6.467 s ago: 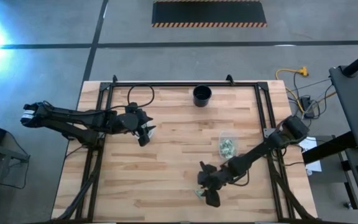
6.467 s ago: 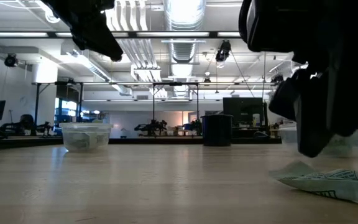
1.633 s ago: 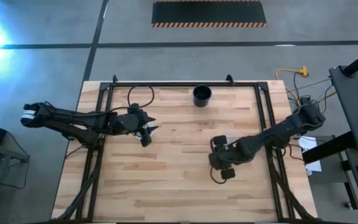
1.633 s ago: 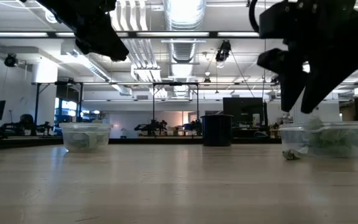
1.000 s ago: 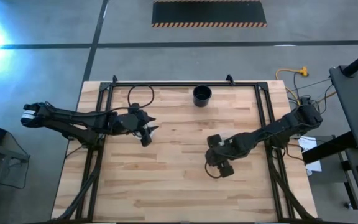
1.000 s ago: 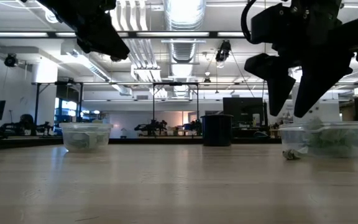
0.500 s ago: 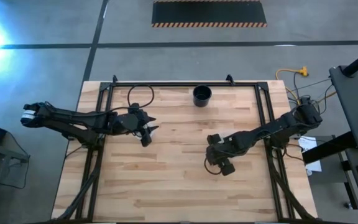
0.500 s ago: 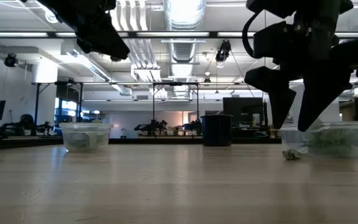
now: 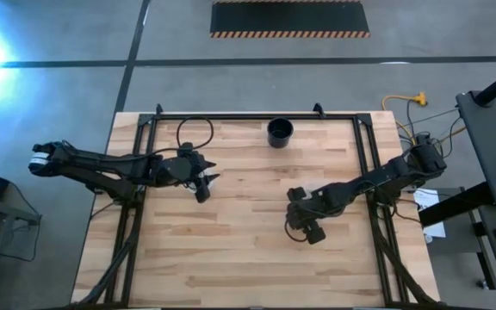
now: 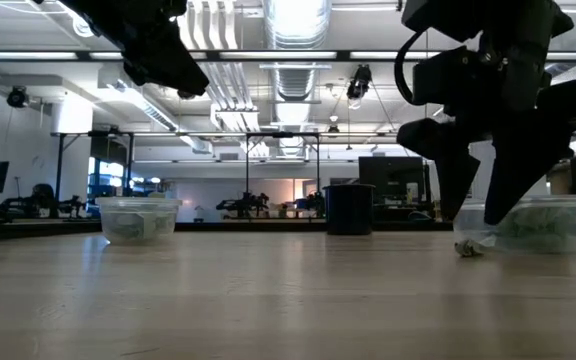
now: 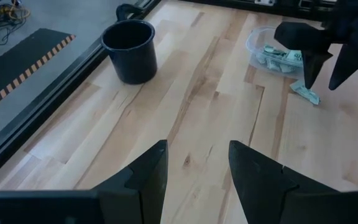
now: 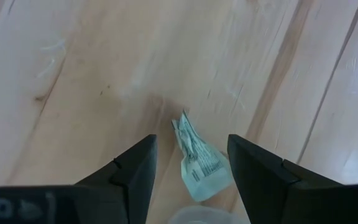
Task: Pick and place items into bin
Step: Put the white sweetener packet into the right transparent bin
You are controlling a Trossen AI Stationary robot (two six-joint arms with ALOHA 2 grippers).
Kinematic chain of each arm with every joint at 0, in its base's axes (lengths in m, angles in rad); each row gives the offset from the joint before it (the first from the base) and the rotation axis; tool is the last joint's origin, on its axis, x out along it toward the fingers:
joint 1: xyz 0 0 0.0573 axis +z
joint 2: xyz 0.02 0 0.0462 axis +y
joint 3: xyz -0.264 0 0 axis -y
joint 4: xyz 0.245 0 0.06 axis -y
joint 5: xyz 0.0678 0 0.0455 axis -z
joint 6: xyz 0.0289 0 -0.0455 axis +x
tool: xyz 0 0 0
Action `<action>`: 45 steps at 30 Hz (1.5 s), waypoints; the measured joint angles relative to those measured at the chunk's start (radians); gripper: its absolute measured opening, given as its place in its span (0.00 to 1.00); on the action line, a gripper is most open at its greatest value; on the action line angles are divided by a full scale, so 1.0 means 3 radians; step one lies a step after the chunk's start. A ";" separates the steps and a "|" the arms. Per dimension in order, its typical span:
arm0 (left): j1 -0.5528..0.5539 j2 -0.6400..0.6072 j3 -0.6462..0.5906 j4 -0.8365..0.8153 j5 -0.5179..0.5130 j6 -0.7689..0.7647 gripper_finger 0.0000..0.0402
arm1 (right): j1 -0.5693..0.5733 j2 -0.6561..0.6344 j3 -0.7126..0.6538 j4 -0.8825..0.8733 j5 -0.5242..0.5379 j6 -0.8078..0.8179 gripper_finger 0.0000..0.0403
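Right wrist view looks straight down on the pale wooden plank table (image 12: pixel 73 74), where one small pale green and white packet (image 12: pixel 197 160) lies crumpled on the boards directly beneath the right gripper (image 12: pixel 190 167), framed between its two dark fingers. Those fingers stand well apart with nothing between them; they are above the packet and do not touch it. At the frame's edge just past the packet a sliver of a clear plastic tub's rim (image 12: pixel 197 216) shows.

From the left wrist camera the same right gripper (image 11: pixel 319 65) hangs with its fingertips pointing down at the loose packet (image 11: pixel 305 92), which rests on the table just beside the clear plastic tub (image 11: pixel 253 42). More green and white packets (image 11: pixel 278 57) are piled inside that tub, behind the right gripper as seen from there.

Low down at table height, the right gripper (image 10: pixel 478 205) hovers spread above the packet (image 10: pixel 468 246), with the tub (image 10: pixel 533 222) close behind it.

The left gripper (image 11: pixel 194 180) waits high over the opposite side of the table, fingers parted and empty. Ahead of it and off to one side stands a round black cup (image 11: pixel 129 50) near the table's far edge. A second clear tub (image 10: pixel 138 218) sits below the left gripper in the low view.
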 joint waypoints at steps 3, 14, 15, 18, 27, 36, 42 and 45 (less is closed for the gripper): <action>0.0000 0.0000 0.0000 0.0001 0.0000 0.0000 0.38 | 0.0000 0.0000 -0.0038 0.0038 -0.0001 0.0009 0.46; 0.0000 0.0000 -0.0004 0.0009 -0.0001 -0.0001 0.38 | 0.0000 0.0119 -0.0076 0.0290 -0.0009 -0.0039 0.46; 0.0000 0.0000 -0.0005 0.0009 -0.0001 -0.0001 0.38 | 0.0000 0.0174 -0.0067 0.0299 -0.0016 -0.0028 0.46; 0.0000 0.0001 -0.0006 0.0009 -0.0001 -0.0001 0.38 | 0.0000 0.0316 -0.0022 0.0280 -0.0030 0.0026 0.46; 0.0001 0.0001 -0.0006 0.0012 -0.0001 -0.0006 0.38 | 0.0000 0.0397 0.0040 0.0059 -0.0035 0.0054 0.41; 0.0001 0.0001 -0.0008 0.0025 -0.0002 -0.0004 0.38 | -0.0006 0.0383 0.0036 0.0003 -0.0060 0.0171 0.19; 0.0000 0.0001 -0.0008 0.0046 -0.0001 -0.0006 0.38 | -0.0008 0.0389 0.0088 -0.0019 -0.0006 0.0249 0.08; 0.0000 0.0001 -0.0008 0.0088 -0.0002 -0.0006 0.38 | -0.0015 0.0393 0.0134 -0.0006 0.0028 0.0250 0.04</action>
